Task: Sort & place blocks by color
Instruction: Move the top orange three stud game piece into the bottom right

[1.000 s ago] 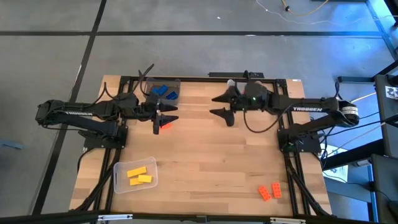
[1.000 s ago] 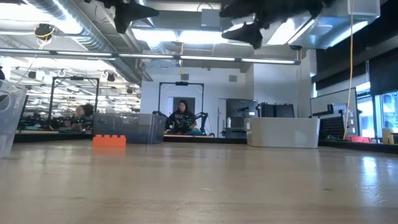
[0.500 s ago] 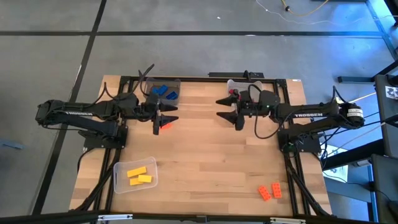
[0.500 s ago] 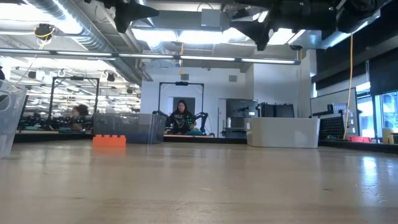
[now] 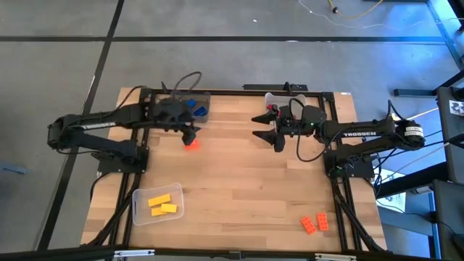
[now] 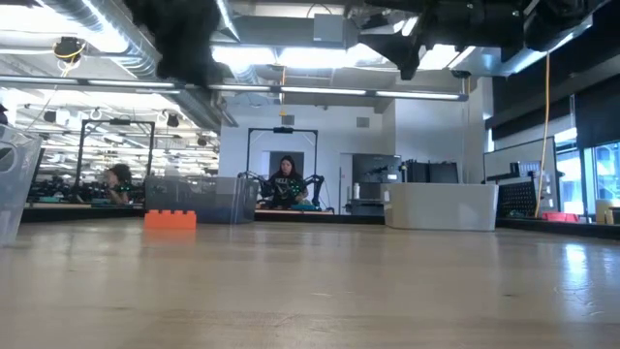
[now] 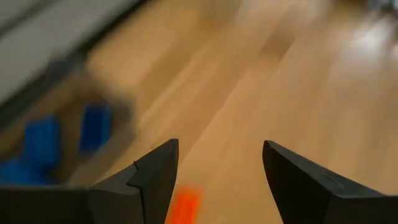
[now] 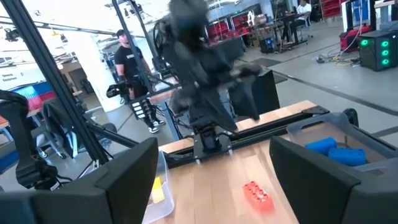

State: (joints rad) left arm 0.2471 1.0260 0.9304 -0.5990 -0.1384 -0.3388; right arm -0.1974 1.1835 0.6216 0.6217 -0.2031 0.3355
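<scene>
We judge the sorting partly done. In the high view the blue blocks already lie in the clear bin at the far left of the worktop, and the yellow blocks lie in a second clear bin near the front left corner. A third bin at the far edge, beside the right arm, shows something red inside, though we cannot make out how many pieces.

What is left, as far as we can see: one orange-red block loose on the bare wood just in front of the blue bin, and a pair of orange blocks loose near the front right corner, well apart from every bin.

The left gripper hangs right above the loose orange-red block; in its wrist view the jaws stand wide apart with nothing between them, the block showing below on the wood. The right gripper hovers over the far middle of the worktop, jaws likewise spread and empty. To us, the loose block under the left arm looks like the next one to pick.
</scene>
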